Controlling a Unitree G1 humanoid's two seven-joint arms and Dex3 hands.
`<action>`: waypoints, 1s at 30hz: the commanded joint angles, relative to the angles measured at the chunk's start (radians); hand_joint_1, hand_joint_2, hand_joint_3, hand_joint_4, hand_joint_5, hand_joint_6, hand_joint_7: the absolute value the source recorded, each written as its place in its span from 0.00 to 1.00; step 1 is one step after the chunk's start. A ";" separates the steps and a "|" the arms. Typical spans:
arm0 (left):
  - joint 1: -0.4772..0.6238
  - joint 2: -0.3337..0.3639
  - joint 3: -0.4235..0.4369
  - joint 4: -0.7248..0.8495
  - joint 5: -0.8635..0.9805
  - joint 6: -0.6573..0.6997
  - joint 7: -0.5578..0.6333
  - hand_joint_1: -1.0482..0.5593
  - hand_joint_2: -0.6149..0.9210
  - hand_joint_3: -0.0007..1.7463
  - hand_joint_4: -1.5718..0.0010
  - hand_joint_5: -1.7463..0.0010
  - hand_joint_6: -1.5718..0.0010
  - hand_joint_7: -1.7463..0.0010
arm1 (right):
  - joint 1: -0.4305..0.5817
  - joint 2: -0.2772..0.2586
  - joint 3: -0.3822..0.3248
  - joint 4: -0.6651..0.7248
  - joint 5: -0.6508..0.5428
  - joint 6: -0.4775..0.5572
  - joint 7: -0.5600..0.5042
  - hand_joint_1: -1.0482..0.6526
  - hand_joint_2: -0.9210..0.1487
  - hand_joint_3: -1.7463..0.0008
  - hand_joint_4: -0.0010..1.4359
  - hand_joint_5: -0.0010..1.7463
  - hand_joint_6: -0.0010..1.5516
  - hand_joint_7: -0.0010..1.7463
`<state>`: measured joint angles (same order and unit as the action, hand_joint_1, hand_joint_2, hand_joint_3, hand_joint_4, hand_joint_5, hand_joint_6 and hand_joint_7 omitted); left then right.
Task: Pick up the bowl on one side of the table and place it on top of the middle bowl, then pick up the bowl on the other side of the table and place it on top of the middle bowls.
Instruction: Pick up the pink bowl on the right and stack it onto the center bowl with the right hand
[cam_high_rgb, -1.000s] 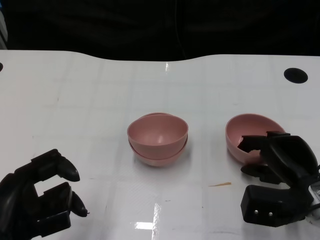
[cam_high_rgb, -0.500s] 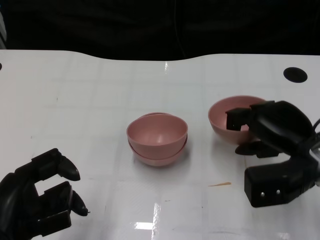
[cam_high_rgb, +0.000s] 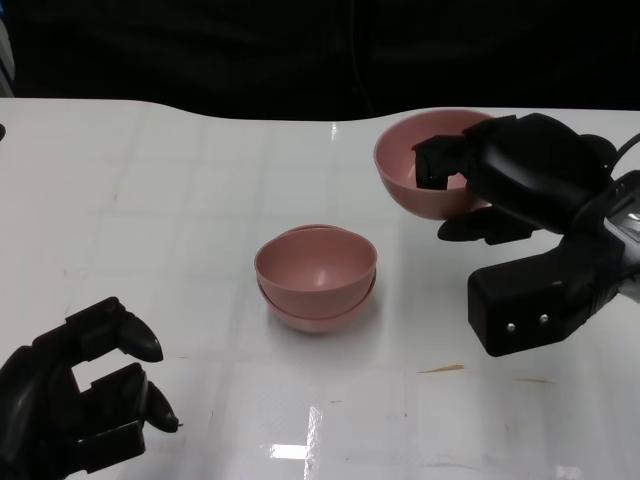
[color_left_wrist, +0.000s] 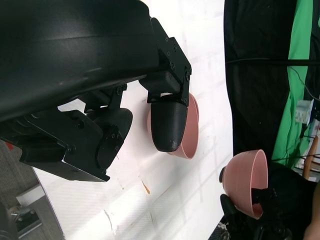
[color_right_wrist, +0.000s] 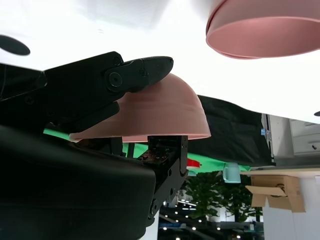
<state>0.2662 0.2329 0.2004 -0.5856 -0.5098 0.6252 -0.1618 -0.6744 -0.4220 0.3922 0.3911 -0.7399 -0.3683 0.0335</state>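
Lifted clear of the table (cam_high_rgb: 150, 180) since a second ago and carried up and toward the far edge: the side bowl (cam_high_rgb: 425, 165), now airborne, tilted, off to the right of and beyond the middle stack (cam_high_rgb: 315, 278), well apart from it. Gripped by the right hand (cam_high_rgb: 510, 175) at the rim, fingers hooked inside and over the outer wall, as shown from below in the right wrist view too (color_right_wrist: 150, 117). Judged to be the second half of the task, since two bowls already sit nested at the centre, upright. Next move, by that judgement: swing left over the stack, level the bowl so its mouth faces up, lower until seated in the top bowl, then release; risk of a skewed landing if not levelled first. Parked at the near left corner, holding nothing, fingers curled partly inward with gaps between: the left hand (cam_high_rgb: 75, 400), well away from the stack. Hard to make out: how far inside the rim the right fingers reach, hidden by the hand's own bulk; lower bowl of the stack mostly covered by the upper. Small orange scrap (cam_high_rgb: 440, 369) on the table near the right forearm, nature unclear.
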 joint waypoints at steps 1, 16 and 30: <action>-0.003 0.008 0.009 0.002 0.006 -0.010 -0.005 0.86 1.00 0.73 0.50 0.00 0.62 0.00 | -0.054 0.023 0.002 -0.021 0.013 -0.014 0.009 0.44 0.01 0.87 0.59 1.00 0.40 1.00; 0.003 0.005 0.000 -0.002 0.024 -0.022 -0.005 0.86 1.00 0.72 0.50 0.00 0.61 0.00 | -0.092 0.144 0.062 -0.121 -0.001 0.014 0.100 0.43 0.27 0.65 0.65 1.00 0.44 1.00; 0.013 0.001 -0.002 0.003 0.027 -0.050 -0.019 0.86 1.00 0.72 0.48 0.00 0.59 0.00 | -0.057 0.194 0.095 -0.102 0.007 0.000 0.106 0.46 0.26 0.58 0.66 1.00 0.47 0.95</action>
<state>0.2700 0.2293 0.1952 -0.5850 -0.4924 0.5947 -0.1715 -0.7416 -0.2274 0.4852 0.2754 -0.7414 -0.3614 0.1536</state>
